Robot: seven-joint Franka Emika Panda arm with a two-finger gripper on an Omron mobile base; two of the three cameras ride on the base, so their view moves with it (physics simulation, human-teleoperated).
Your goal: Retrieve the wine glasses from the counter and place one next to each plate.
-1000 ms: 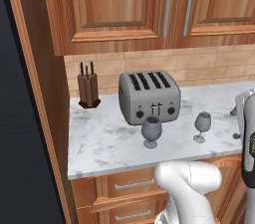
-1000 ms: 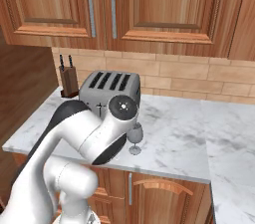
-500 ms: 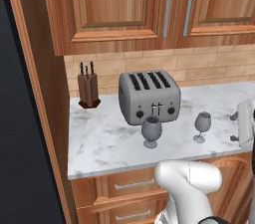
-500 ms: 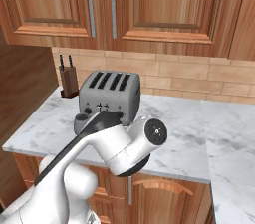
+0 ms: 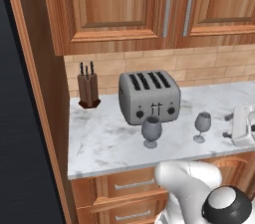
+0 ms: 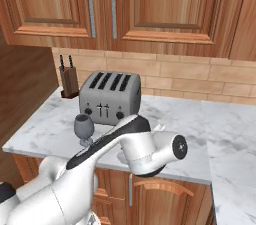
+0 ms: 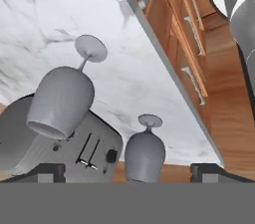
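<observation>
1. Left base view: two smoky grey wine glasses (image 5: pixel 151 131) (image 5: pixel 202 126) are standing on the counter (image 5: pixel 107 143) in front of the toaster (image 5: pixel 149 97). A knife block (image 5: pixel 88 87) is holding dark-handled knives.
2. Right base view: the arm is hiding one glass; the other (image 6: pixel 84 129) is standing left of it.
3. Hand view: pic is rolled upside down. The gripper (image 7: pixel 129 172) is sitting wide open, w/ nothing in it, and both glasses (image 7: pixel 62 99) (image 7: pixel 145 152) are showing near it.
</observation>
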